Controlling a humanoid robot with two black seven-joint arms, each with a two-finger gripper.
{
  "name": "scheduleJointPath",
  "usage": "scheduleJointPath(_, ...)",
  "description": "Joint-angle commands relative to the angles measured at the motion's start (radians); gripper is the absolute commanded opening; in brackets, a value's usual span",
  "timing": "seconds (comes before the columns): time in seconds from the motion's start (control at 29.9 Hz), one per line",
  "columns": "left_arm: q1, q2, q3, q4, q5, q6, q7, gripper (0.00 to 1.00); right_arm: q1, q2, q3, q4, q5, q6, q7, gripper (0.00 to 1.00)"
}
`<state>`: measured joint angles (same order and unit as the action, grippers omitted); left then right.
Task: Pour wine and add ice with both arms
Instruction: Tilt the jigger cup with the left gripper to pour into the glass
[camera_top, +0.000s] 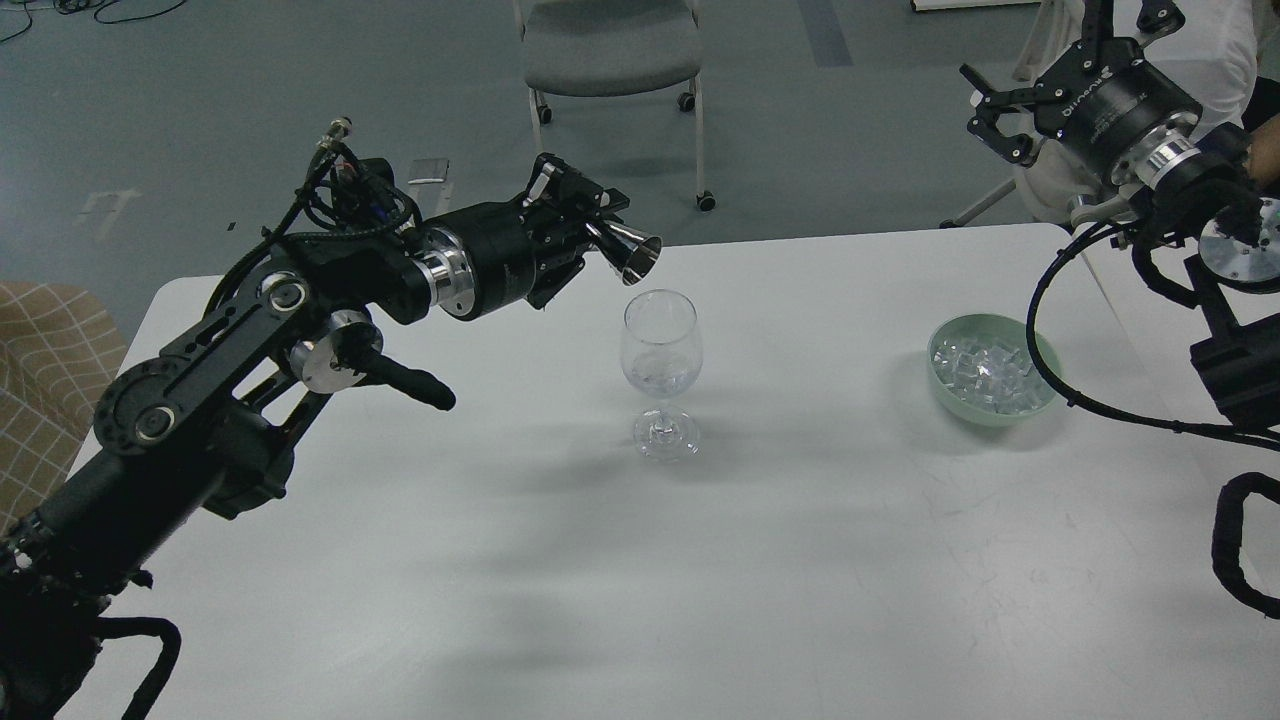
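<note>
A clear wine glass (660, 360) stands upright in the middle of the white table (640, 560). A little clear wine (660, 375) lies in the bottom of its bowl. My left gripper (598, 232) is shut on a small steel jigger (632, 254), tilted on its side with its mouth toward the right, just above and left of the glass rim. No stream shows. The ice (988, 371) is a heap of small clear cubes in a pale green bowl (1040, 350) at the right. My right gripper (990, 108) is open and empty, held high beyond the table's far right corner.
A grey wheeled chair (612, 50) stands on the floor beyond the table's far edge. A checked cushion (50, 370) sits left of the table. Black cables (1060, 380) from my right arm loop beside the green bowl.
</note>
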<state>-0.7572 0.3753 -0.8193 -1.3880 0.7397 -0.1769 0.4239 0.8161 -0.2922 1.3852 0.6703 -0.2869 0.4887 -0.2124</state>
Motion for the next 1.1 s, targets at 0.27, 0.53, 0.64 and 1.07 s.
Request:
scheduleJointPath(0.27, -0.004, 0.016, 0.0, -0.055, 0.03, -0.016, 0.003, 0.0, -0.003, -0.004, 0.005, -0.001, 0.002, 0.0, 0.001, 1.0)
scheduleJointPath(0.53, -0.008, 0.007, 0.0, -0.069, 0.073, -0.016, 0.001, 0.0, -0.011, -0.001, 0.02, -0.001, 0.002, 0.0, 0.001, 1.0)
scheduleJointPath(0.64, -0.01, 0.011, 0.0, -0.069, 0.075, -0.016, 0.001, 0.0, -0.011, 0.002, 0.02, -0.001, 0.002, 0.0, 0.001, 1.0)
scheduleJointPath(1.07, 0.018, 0.01, -0.129, -0.068, -0.081, -0.007, 0.006, 0.0, -0.011, -0.001, 0.028, -0.001, 0.002, 0.0, 0.001, 1.0)
